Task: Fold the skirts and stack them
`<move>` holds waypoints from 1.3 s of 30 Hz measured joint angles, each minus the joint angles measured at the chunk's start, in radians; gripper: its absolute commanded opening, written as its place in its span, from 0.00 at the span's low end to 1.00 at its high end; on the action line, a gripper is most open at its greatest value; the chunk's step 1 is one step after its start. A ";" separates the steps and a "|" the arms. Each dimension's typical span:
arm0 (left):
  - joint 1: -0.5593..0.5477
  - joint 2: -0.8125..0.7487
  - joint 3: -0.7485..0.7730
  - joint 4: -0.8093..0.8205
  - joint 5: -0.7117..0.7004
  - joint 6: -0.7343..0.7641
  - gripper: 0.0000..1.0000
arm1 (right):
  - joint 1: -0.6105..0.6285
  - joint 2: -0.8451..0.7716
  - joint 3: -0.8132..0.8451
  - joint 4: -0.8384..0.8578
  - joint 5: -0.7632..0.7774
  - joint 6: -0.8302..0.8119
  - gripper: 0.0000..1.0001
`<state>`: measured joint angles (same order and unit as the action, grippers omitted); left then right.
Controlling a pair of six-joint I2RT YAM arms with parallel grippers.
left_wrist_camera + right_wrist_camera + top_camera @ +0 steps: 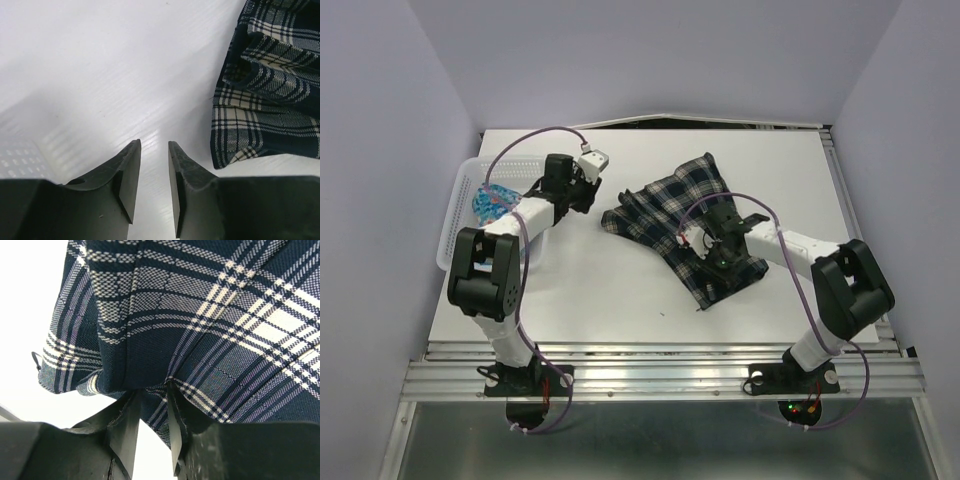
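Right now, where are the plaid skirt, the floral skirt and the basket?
plaid skirt (665, 205), top view, on its upper pleated part.
floral skirt (492, 202), top view, on the middle of the blue bunch.
basket (458, 215), top view, on its left wall.

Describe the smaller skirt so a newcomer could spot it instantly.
On the white table, look to the left edge, where a white lattice basket sits. Bunched inside it, partly behind the left arm, is the blue floral skirt. Its bright colour sets it apart from the dark plaid skirt lying out on the table.
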<state>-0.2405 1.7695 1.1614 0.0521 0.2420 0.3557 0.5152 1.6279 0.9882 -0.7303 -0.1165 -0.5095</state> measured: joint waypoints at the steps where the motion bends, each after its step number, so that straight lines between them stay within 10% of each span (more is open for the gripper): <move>1: 0.006 -0.021 -0.019 0.009 0.001 0.015 0.48 | -0.001 0.000 0.000 -0.003 -0.002 -0.005 0.32; 11: 0.011 -0.150 0.111 -0.124 0.291 0.332 0.61 | -0.006 -0.047 0.055 -0.119 -0.048 -0.026 0.67; 22: -0.120 -0.017 0.219 -0.395 0.377 0.908 0.61 | -0.006 -0.130 0.242 -0.240 -0.267 0.029 0.65; 39: -0.157 0.035 0.168 -0.409 0.390 1.253 0.59 | -0.006 -0.062 0.078 -0.084 -0.231 0.185 0.55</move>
<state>-0.3977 1.8042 1.3293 -0.3573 0.6323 1.6089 0.5087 1.5661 1.0660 -0.8146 -0.3473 -0.3241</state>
